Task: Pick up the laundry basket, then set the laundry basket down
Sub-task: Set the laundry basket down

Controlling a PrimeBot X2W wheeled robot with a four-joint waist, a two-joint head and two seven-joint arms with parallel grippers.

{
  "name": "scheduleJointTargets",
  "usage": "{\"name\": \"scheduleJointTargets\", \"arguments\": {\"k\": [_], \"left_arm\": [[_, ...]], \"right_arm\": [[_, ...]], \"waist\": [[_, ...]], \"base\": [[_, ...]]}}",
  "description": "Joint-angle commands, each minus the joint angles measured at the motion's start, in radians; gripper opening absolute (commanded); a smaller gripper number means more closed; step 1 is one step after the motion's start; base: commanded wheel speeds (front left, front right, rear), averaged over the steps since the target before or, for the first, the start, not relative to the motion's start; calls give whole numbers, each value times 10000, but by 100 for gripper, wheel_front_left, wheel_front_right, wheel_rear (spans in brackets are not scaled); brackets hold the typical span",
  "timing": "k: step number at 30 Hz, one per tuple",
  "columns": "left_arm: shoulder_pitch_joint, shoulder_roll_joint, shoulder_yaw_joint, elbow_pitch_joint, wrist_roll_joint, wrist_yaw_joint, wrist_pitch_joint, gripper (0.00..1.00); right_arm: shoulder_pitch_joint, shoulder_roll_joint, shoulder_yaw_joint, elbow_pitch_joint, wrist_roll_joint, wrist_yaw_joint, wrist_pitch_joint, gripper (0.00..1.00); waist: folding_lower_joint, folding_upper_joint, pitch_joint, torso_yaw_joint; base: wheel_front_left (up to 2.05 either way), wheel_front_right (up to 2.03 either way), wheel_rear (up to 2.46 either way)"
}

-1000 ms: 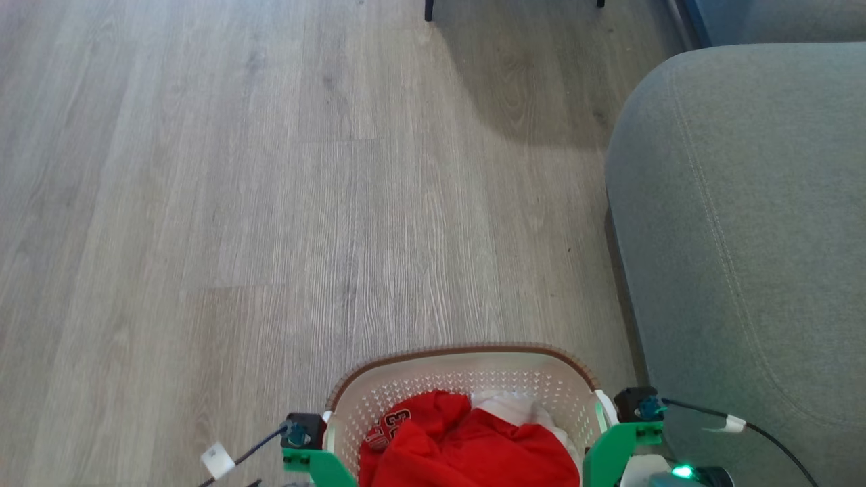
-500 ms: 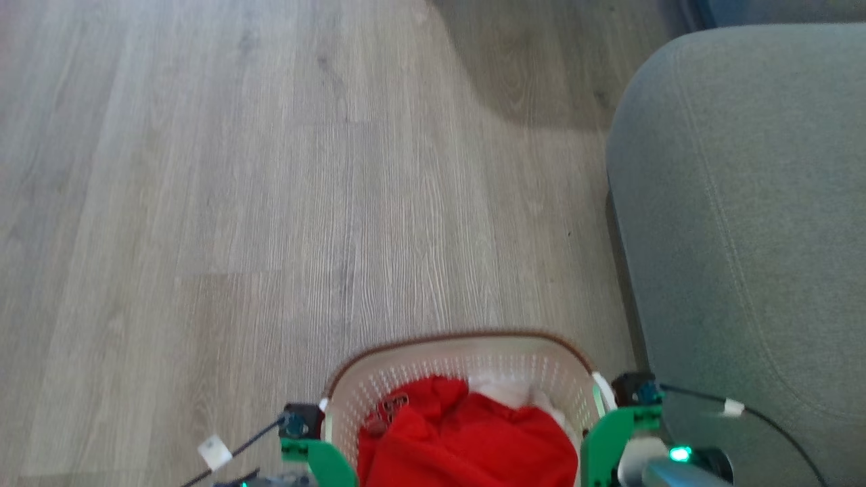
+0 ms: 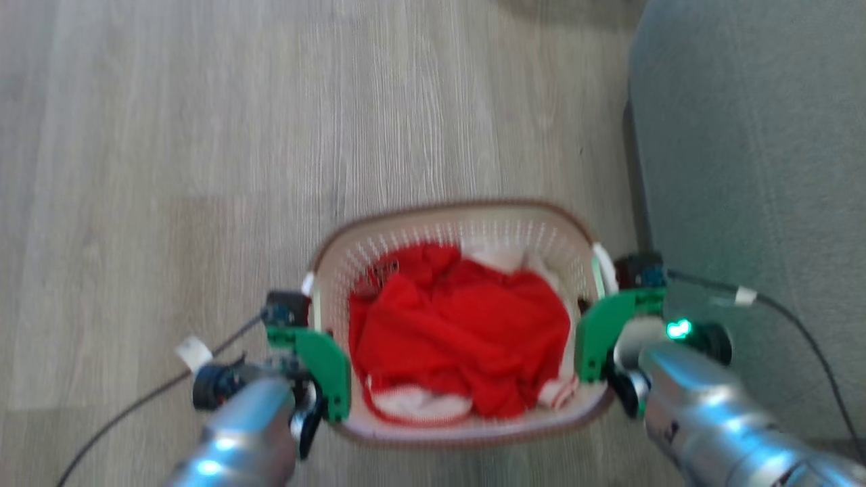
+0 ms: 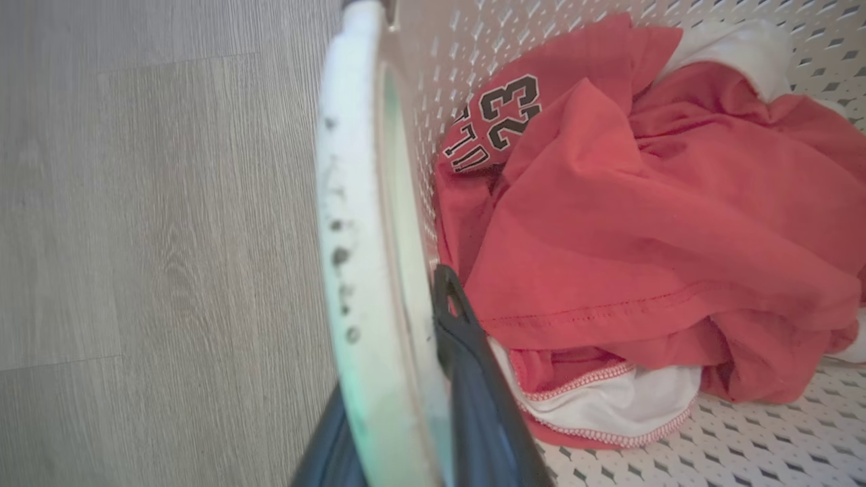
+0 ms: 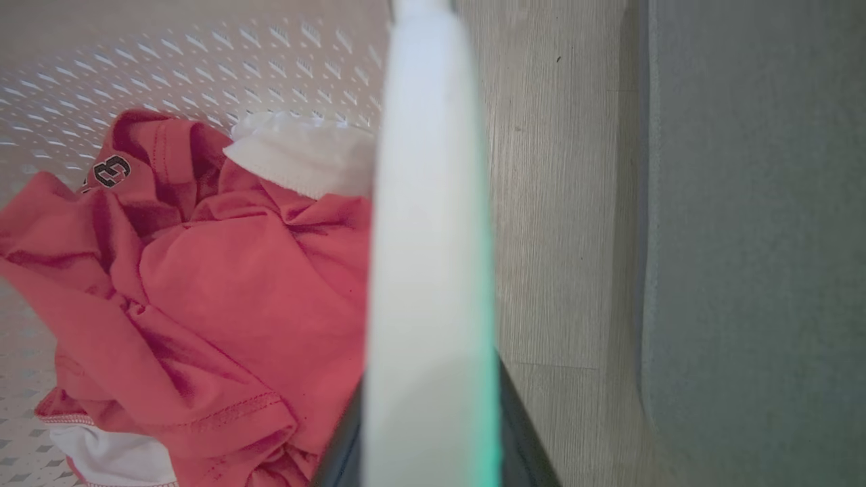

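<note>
Jaws of my left gripper (image 4: 399, 406) and right gripper (image 5: 433, 433) clamp the basket (image 3: 460, 206) at both sides. It sits between them over the floor (image 3: 203, 135), near the sofa (image 3: 744, 169). I should move both arms together, keeping it level.

The laundry basket (image 3: 460, 205) (clothes (image 3: 460, 331) inside) lies between left gripper (image 3: 312, 318) and right gripper (image 3: 599, 297).

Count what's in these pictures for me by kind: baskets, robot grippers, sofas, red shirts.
Laundry basket: 1
Grippers: 2, the left gripper and the right gripper, each clamped on a basket handle
Red jersey: 1
Grey sofa: 1
Total: 5
</note>
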Motion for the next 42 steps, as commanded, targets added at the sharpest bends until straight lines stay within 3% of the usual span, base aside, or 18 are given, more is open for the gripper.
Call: {"name": "scheduleJointTargets", "arguments": {"k": [1, 11, 20, 30, 42], "left_arm": [[-476, 397, 159, 170, 110, 78, -133, 0], [-2389, 416, 278, 252, 263, 108, -617, 0], [-3719, 426, 380, 294, 395, 154, -882, 0], [-4510, 391, 383, 321, 570, 217, -981, 0], [-4826, 375, 418, 347, 734, 177, -1003, 0]], "right_arm": [[-342, -114, 113, -14, -188, -2, -279, 0], [-2278, -114, -203, 126, -624, -2, -606, 0], [-3354, -195, -1351, 134, -1949, -2, -606, 0], [-3820, -149, -2726, 135, -3441, -2, -614, 0], [-3921, -117, -3973, 136, -4692, -2, -658, 0]], "waist": [[-3, 0, 674, 1], [-3, 0, 3017, 127], [-3, 0, 4724, 233], [-3, 0, 5917, 241], [-3, 0, 6527, 290]], "base": [[0, 0, 0], [0, 0, 0], [0, 0, 0], [0, 0, 0], [0, 0, 0]]}}
